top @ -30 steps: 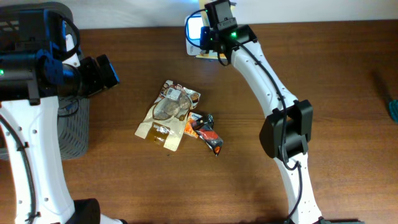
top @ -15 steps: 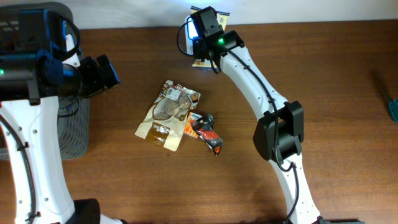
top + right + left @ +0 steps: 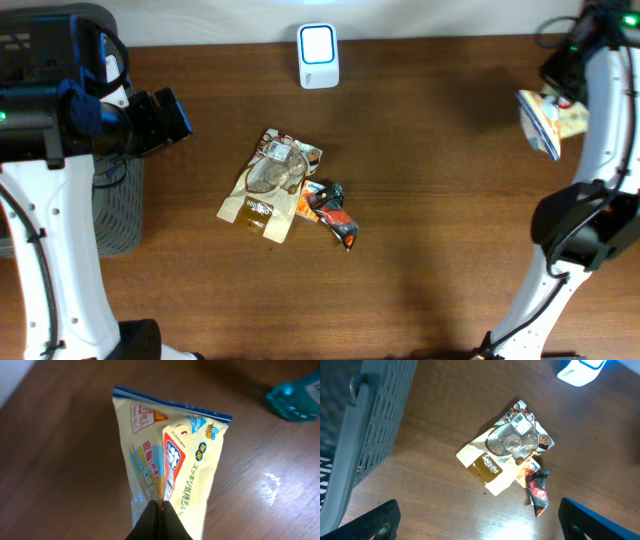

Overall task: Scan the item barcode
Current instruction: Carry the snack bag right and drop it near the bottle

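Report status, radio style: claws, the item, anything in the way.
Left claw open, empty. Right claw shut on yellow snack bag, far right of scanner. Tan pouch and red wrapper mid-table, off that line.

A tan-and-brown snack pouch (image 3: 268, 185) with a clear window lies flat near the middle of the dark wooden table (image 3: 450, 200). A crumpled red-and-black packet (image 3: 333, 212) lies past an orange one at the pouch's lower right edge. A grey mesh basket (image 3: 118, 205) stands at the table's left side, well apart from both, and a teal object (image 3: 632, 177) shows at the far right edge.
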Available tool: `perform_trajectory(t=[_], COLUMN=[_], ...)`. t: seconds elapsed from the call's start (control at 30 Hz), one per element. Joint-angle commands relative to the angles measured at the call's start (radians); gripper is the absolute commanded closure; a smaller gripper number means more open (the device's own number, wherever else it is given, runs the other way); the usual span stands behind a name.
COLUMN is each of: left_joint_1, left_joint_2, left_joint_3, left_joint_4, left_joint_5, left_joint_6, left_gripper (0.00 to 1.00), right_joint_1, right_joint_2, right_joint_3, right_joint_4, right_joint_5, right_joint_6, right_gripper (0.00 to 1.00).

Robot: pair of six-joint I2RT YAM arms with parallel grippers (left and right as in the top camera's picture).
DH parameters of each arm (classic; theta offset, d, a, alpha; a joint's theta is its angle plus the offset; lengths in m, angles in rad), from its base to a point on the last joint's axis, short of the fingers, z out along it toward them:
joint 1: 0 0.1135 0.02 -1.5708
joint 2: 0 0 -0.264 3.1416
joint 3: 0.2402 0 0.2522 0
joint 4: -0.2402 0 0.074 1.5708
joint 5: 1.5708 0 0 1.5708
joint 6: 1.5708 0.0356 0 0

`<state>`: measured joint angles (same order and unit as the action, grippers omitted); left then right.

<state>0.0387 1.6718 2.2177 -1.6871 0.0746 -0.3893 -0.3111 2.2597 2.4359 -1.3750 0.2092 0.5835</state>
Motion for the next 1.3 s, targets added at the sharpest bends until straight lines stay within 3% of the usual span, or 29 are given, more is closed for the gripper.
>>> perform_trajectory(t=[0.0, 0.23, 0.37, 0.43, 0.5, 0.63, 0.77, 0.9, 1.1, 1.27], left_joint_1=[-0.003, -0.003, -0.003, -0.003, -0.003, -0.003, -0.003, -0.003, -0.003, -0.003], left_joint_2=[-0.004, -0.004, -0.004, -0.004, -0.004, -0.004, -0.004, -0.004, -0.004, -0.004], left_joint_3=[0.002, 0.002, 0.002, 0.002, 0.002, 0.002, 0.002, 0.002, 0.002, 0.002], left_joint_4=[-0.001, -0.001, -0.001, -0.001, -0.001, -0.001, -0.001, -0.001, -0.001, -0.001], left_joint_5=[-0.004, -0.004, -0.004, -0.004, -0.004, -0.004, -0.004, -0.004, -0.004, -0.004], left_joint_6=[-0.010, -0.010, -0.010, -0.010, -0.010, -0.010, -0.010, -0.010, -0.010, -0.010], left_gripper=[0.01, 0.01, 0.01, 0.01, 0.01, 0.01, 0.01, 0.01, 0.01, 0.01], right_joint_1=[-0.102, -0.198, -0.157, -0.119, -0.066, 0.040, 0.070, 0.001, -0.138, -0.132], right_joint_2=[0.044, 0.157, 0.152, 0.152, 0.152, 0.152, 0.152, 0.152, 0.150, 0.147], right_joint_3=[-0.008, -0.009, -0.009, -0.009, -0.011, -0.092, -0.246, -0.376, -0.365, -0.209], right_joint_4=[0.023, 0.189, 0.203, 0.111, -0.050, -0.154, -0.036, 0.129, 0.269, 0.197], right_joint_5=[0.011, -0.002, -0.307, -0.421, -0.396, -0.303, -0.103, -0.084, -0.066, -0.071], right_joint_6=[0.100, 0.101, -0.241, -0.354, -0.424, -0.430, -0.334, -0.332, -0.426, -0.426], right_gripper=[0.96, 0.96, 0.96, 0.96, 0.96, 0.92, 0.91, 0.96, 0.96, 0.96])
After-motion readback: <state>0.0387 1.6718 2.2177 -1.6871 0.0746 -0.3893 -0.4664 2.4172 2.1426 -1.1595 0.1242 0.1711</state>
